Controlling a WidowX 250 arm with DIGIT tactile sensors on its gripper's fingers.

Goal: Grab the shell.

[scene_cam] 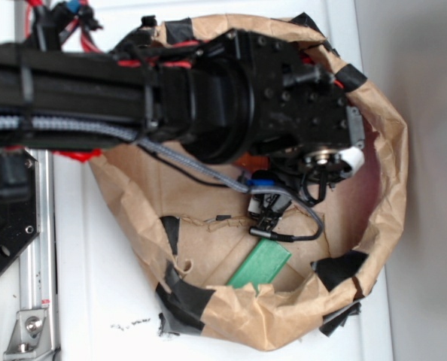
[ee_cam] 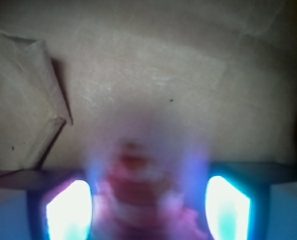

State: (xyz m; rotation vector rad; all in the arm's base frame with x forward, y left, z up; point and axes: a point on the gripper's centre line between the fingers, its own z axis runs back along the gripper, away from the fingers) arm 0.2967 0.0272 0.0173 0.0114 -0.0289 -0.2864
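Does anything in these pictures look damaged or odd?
Yes. The brown paper wall around the workspace is crumpled, torn and patched with black tape. In the wrist view, a blurred pink-red object sits between the glowing fingers; what it is cannot be told.

Creased, matt brown paper [scene_cam: 208, 248] patched with black tape [scene_cam: 184, 297] is seen beneath the matt black gripper [scene_cam: 302, 169]; a smooth green block [scene_cam: 259, 265] lies alongside.

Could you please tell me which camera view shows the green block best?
The exterior view: the green block lies in plain sight on the brown paper. The wrist view shows only paper and something blurred between the fingers, not the block.
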